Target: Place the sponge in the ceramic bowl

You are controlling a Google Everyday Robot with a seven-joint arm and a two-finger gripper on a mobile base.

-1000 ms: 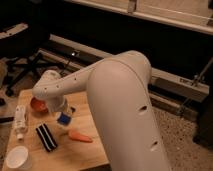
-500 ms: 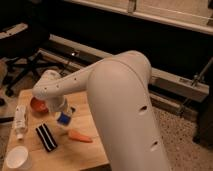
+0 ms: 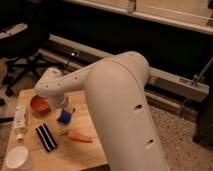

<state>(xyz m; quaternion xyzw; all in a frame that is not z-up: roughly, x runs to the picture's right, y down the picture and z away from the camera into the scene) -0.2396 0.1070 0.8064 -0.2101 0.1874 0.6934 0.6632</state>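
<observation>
Camera view: sponge [image 3: 64,118] lies outside the ceramic bowl [image 3: 39,104], just beside its rim, picture-right; gripper [image 3: 63,109] hangs right above the sponge, beside the bowl; whether it grips the sponge, cannot tell.

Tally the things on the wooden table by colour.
Orange-red: 1, glossy round ceramic bowl
Blue: 1, soft rectangular sponge
Orange: 1, carrot-shaped piece
Black-and-white: 1, striped flat piece
White: 2, round cup, lying bottle
Total: 6
The gripper is just above the sponge, beside the bowl.
</observation>
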